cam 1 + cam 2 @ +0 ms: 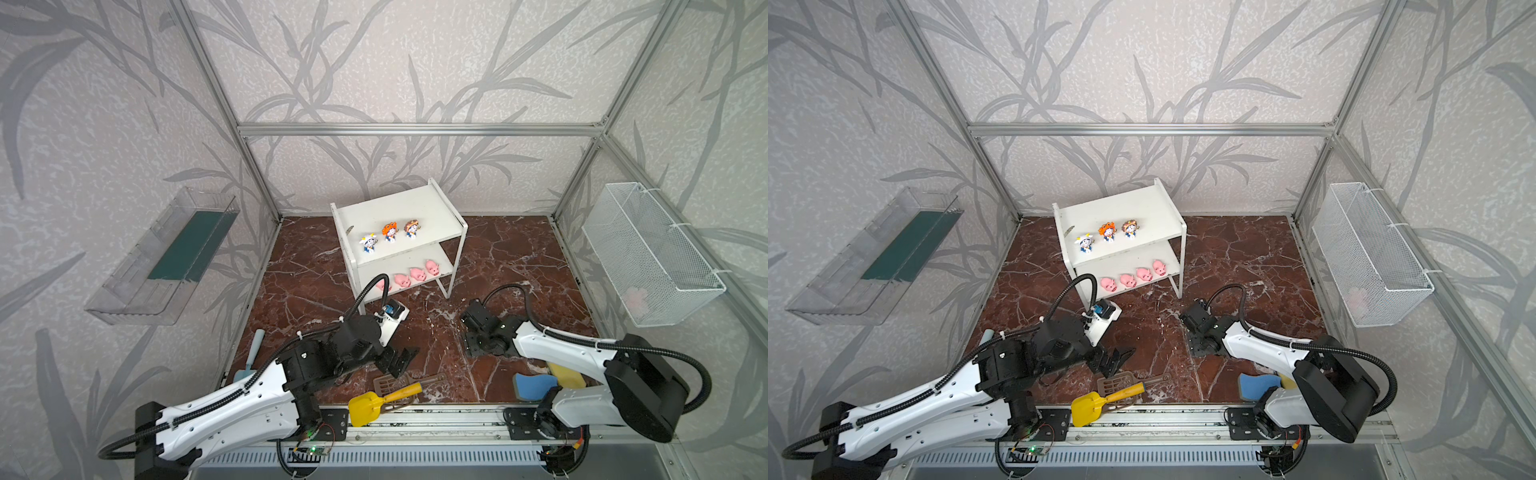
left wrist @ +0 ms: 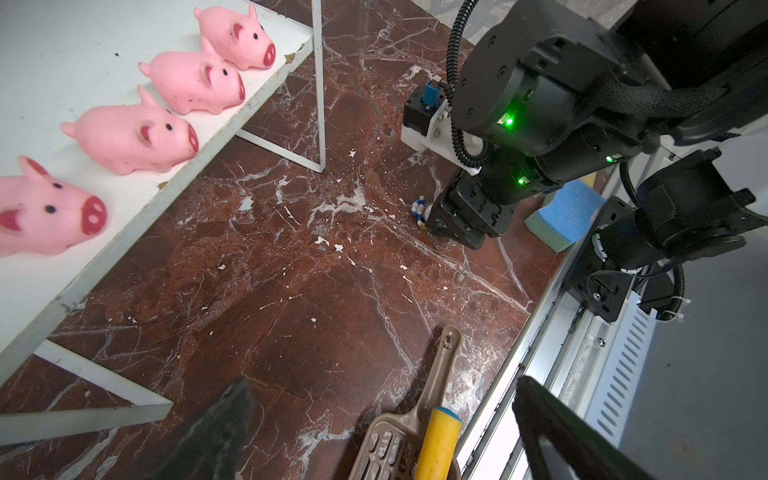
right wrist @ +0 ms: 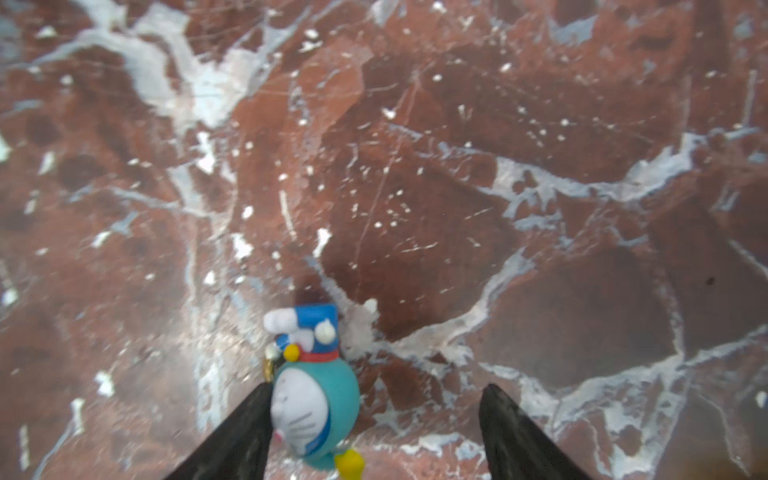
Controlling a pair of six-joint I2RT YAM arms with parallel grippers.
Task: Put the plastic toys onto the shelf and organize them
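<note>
We are looking at a job that is nearly finished. The small white two-tier shelf is carrying three big-headed cartoon figurines in white, orange and brown headgear in a row on its upper board, and four pink plastic pig figures are lining the front of the lower board. Only the teal-hooded cartoon figurine is waiting off the shelf, lying on the red-brown marble-patterned worktop at about five o'clock from it. The right end effector is standing open around the toy, one finger touching it and the other well apart, so we are judging nothing gripped. The left end effector, at six o'clock from the shelf, is gaping wide and empty. The worktop is showing white veins and scattered pale flecks, and a yellow plastic scoop and blue and yellow sponges are lying near its six o'clock edge. Grey leaf-patterned wallpaper on an aluminium frame is closing the cell, with a clear plastic tray at nine o'clock and a white wire-mesh basket at three.
</note>
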